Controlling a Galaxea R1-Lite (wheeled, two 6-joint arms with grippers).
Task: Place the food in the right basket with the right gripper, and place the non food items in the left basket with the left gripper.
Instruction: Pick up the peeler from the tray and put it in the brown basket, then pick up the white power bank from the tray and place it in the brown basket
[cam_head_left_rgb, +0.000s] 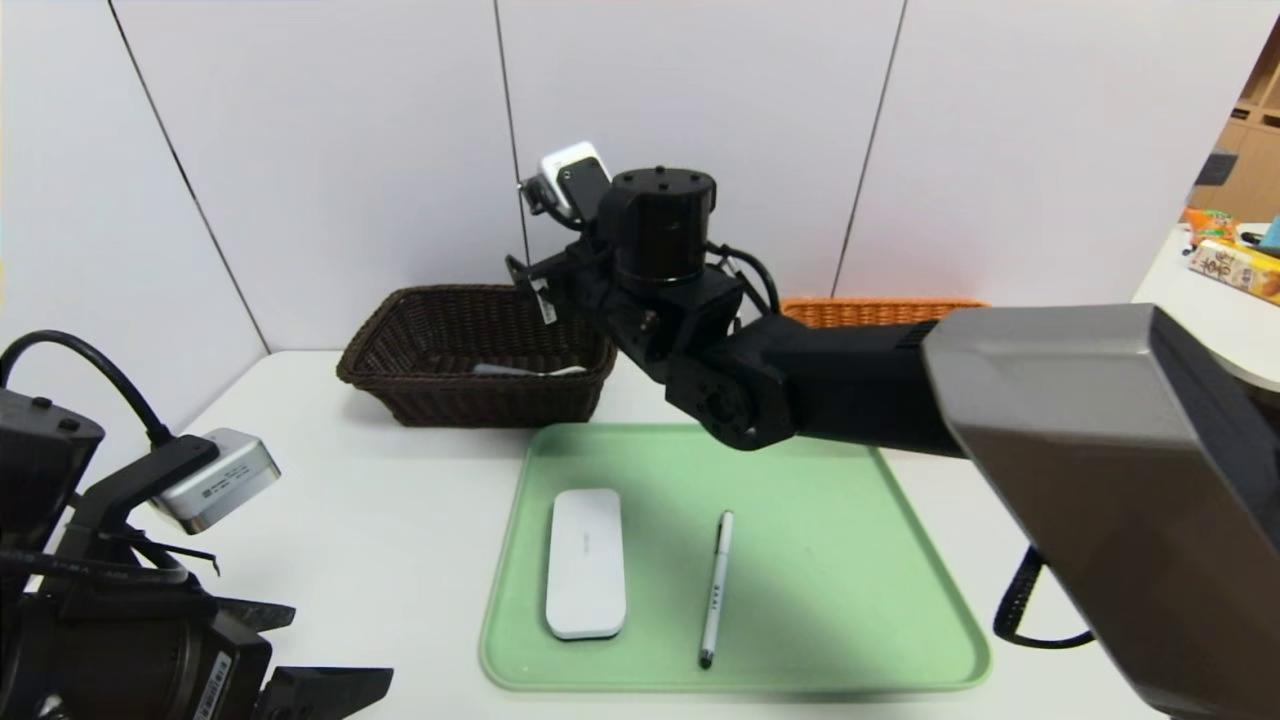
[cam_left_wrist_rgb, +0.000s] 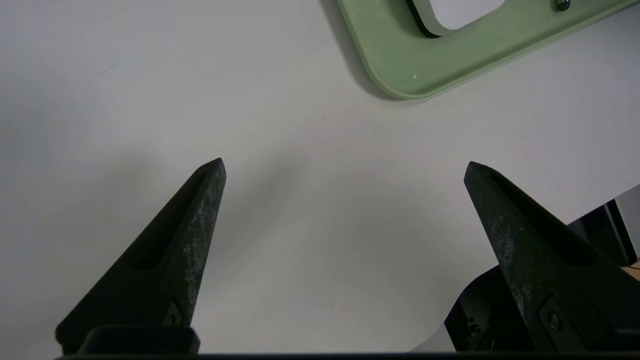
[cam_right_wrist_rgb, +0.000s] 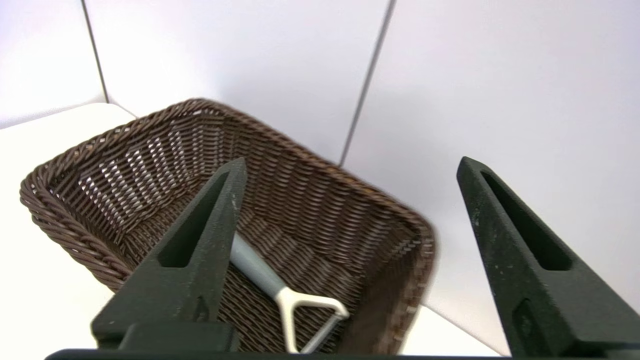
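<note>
My right gripper (cam_right_wrist_rgb: 350, 165) hangs open and empty beside the near right corner of the left basket (cam_right_wrist_rgb: 65, 220), a dark brown wicker one (cam_head_left_rgb: 400, 330). The grey-handled peeler (cam_right_wrist_rgb: 280, 290) lies inside it, also seen as a pale strip (cam_head_left_rgb: 525, 371). My right arm (cam_head_left_rgb: 840, 380) reaches across and hides most of the orange-tan right basket (cam_head_left_rgb: 880, 312). The food is out of view. A white case (cam_head_left_rgb: 586, 562) and a pen (cam_head_left_rgb: 716, 588) lie on the green tray (cam_head_left_rgb: 880, 600). My left gripper (cam_left_wrist_rgb: 345, 165) stays open over bare table at the near left (cam_head_left_rgb: 300, 650).
White wall panels stand close behind both baskets. A side table at the far right carries packaged goods (cam_head_left_rgb: 1235, 265). A black cable (cam_head_left_rgb: 1020, 600) loops beside the tray's right edge. The tray's corner (cam_left_wrist_rgb: 400, 55) lies just ahead of my left gripper.
</note>
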